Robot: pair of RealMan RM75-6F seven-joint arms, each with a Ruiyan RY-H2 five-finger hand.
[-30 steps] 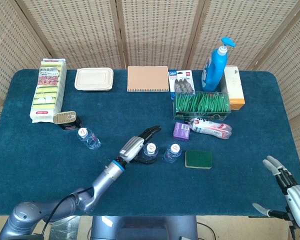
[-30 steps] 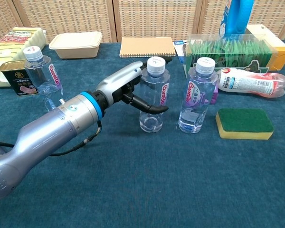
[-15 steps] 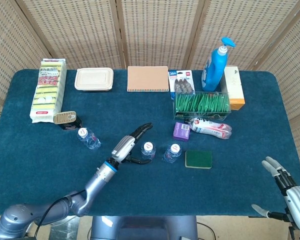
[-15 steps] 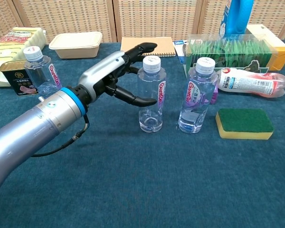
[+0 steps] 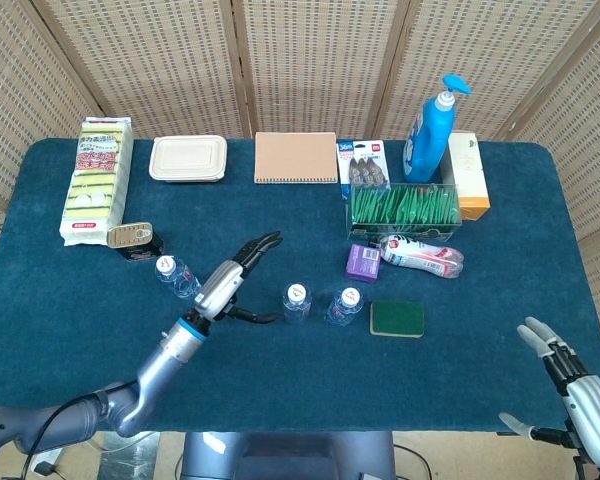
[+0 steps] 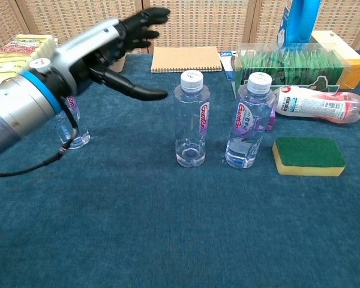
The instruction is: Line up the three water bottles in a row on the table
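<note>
Two clear water bottles stand upright side by side in the middle of the table: one (image 5: 297,300) (image 6: 192,120) on the left and one (image 5: 345,306) (image 6: 251,120) on the right. The third bottle (image 5: 177,277) (image 6: 71,123) stands apart at the left, partly behind my left arm in the chest view. My left hand (image 5: 235,279) (image 6: 111,47) hovers open between that bottle and the middle one, holding nothing. At the lower right corner, over the table edge, my right hand (image 5: 570,385) is open and empty.
A green sponge (image 5: 397,318) lies right of the bottles, with a purple packet (image 5: 362,262) and a red-white tube (image 5: 422,254) behind. A tin can (image 5: 132,238) sits near the left bottle. A clear box of green packets (image 5: 405,208), blue dispenser (image 5: 429,130), notebook (image 5: 296,157) and food container (image 5: 188,158) line the back.
My left hand let go of the middle bottle, opened and drew back to the left and upward. The bottle stays standing next to the right one. The right hand barely shifted.
</note>
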